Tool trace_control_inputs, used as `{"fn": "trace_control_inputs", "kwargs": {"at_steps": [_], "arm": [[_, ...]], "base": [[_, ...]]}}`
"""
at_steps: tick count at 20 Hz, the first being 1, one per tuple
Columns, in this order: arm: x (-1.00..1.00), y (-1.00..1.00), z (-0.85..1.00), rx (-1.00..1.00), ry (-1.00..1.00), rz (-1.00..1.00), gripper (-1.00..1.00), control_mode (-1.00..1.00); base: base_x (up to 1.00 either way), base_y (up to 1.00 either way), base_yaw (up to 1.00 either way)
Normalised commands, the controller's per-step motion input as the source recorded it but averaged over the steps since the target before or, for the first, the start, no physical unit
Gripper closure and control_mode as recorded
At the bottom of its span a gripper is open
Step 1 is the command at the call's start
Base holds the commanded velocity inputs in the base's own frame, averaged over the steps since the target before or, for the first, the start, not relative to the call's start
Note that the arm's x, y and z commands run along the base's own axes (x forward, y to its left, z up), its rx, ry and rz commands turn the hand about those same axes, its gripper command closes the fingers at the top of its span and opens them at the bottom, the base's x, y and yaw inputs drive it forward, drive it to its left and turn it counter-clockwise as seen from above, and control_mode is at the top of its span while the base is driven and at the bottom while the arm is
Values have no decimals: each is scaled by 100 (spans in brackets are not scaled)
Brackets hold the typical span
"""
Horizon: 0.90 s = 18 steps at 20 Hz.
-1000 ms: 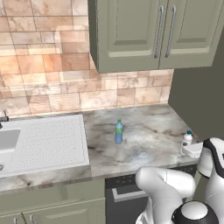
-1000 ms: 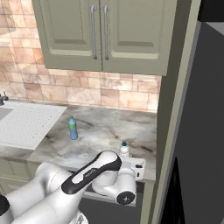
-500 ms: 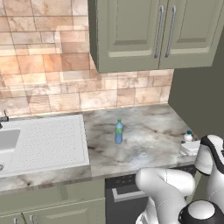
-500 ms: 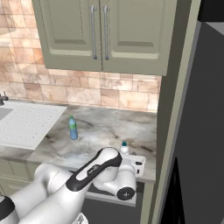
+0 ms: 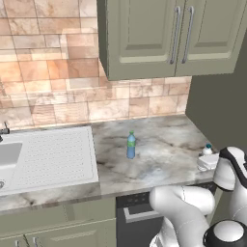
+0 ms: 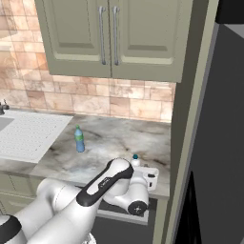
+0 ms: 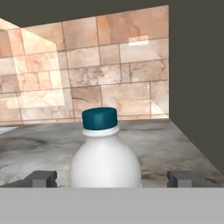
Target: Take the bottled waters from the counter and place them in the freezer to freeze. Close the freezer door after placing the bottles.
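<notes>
Blue bottle [image 5: 130, 144] stands apart mid-counter [image 5: 159, 159] (upright), beside drainboard [image 5: 53, 154].

A backsplash [image 5: 62, 82] of warm tan and pink stone tiles covers the wall. Directly above it, to its right half, hangs an olive-green wall cabinet [image 5: 169, 36] with two panelled doors and two slim vertical metal handles [image 5: 182, 34] set close together at the middle. Right of the backsplash stands a tall olive-green side panel [image 6: 188, 119], and beyond that a dark grey appliance front [image 6: 221, 143]. Below the backsplash, under the stone surface, run olive-green base cabinets [image 5: 58, 226] and, to their right, a black-fronted dishwasher [image 5: 137, 226]. The light is soft and even, with a paler patch on the backsplash tiles in the hand view.
</notes>
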Motion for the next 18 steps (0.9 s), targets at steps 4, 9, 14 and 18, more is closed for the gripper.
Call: {"fn": "trace_control_inputs", "kwargs": {"at_steps": [4, 9, 14, 18], "arm": [[3, 0, 0, 0, 0, 0, -100, -100], [1, 0, 0, 0, 0, 0, -100, -100], [2, 1, 0, 0, 0, 0, 100, -100], [18, 5, 0, 0, 0, 0, 100, -100]], "base": [[0, 0, 0], [0, 0, 0], [0, 0, 0], [0, 0, 0]]}}
